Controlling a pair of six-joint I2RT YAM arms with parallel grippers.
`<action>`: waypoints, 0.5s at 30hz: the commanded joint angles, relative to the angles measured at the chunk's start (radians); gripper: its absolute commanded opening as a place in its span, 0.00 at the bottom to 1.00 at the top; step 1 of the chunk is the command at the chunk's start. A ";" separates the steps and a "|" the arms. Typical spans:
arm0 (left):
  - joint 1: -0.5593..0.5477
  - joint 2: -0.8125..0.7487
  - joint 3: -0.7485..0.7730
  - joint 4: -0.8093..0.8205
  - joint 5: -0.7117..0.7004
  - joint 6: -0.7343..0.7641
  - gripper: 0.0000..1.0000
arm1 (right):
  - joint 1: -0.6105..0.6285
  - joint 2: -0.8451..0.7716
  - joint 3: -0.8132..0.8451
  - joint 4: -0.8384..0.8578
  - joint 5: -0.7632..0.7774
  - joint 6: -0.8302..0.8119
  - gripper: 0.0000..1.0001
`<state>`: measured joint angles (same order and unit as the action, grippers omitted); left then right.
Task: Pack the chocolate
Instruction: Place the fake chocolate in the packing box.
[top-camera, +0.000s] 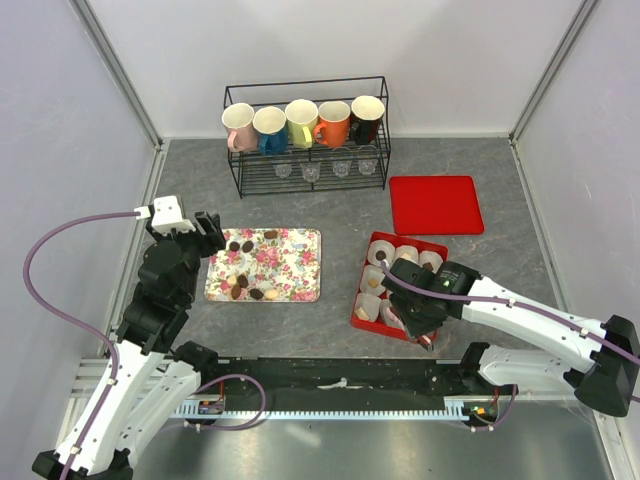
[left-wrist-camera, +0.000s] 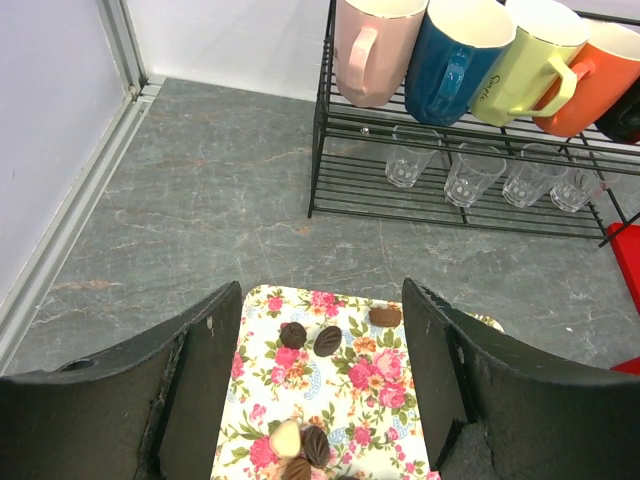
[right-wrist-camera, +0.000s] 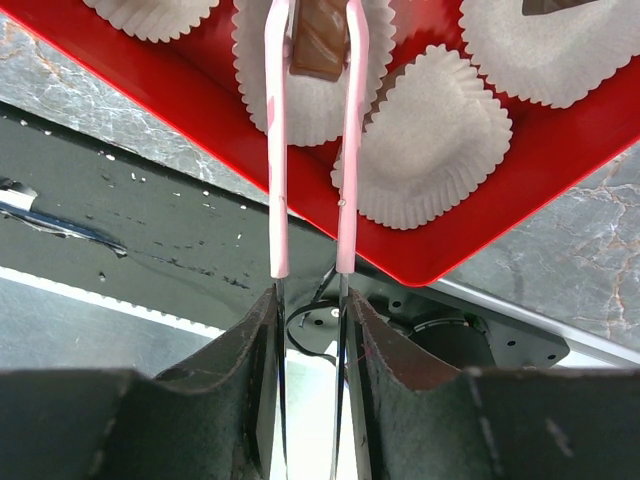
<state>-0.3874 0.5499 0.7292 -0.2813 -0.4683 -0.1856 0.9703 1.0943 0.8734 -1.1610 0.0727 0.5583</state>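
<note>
Right wrist view: the right pincer, clenched on a pair of pink-tipped metal tongs, holds a brown chocolate between the tong tips. It sits just above a white crinkled paper cup at the near end of the red plastic box. The piece has not yet been let go, and whether it touches the paper cannot be told.

From overhead, two other cups along the box's left side appear to hold pale pieces, and some of the three cups at its far end look filled too. The packing therefore seems to be about midway.

To the left of the box, well apart from it on the grey stone-patterned surface, lies a flower-printed tray. It carries the loose chocolates waiting to be moved, roughly eight of them, mostly dark with one or two pale. The left pincer hangs released and empty over the tray corner farthest from the box.

Beyond the box's far end a flat red lid lies apart from it, presumably to go on last. Farther back and to the box's left stands a black wire rack of coloured mugs.
</note>
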 joint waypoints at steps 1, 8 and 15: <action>0.004 0.002 -0.005 0.033 -0.001 -0.023 0.72 | -0.004 -0.005 0.003 0.014 0.019 0.002 0.39; 0.005 0.001 -0.005 0.031 0.000 -0.023 0.72 | -0.004 -0.013 0.012 0.017 0.029 0.002 0.43; 0.004 -0.002 -0.005 0.031 0.000 -0.023 0.72 | -0.004 -0.030 0.068 0.014 0.048 -0.015 0.42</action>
<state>-0.3874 0.5499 0.7292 -0.2813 -0.4683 -0.1856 0.9703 1.0939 0.8761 -1.1599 0.0856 0.5537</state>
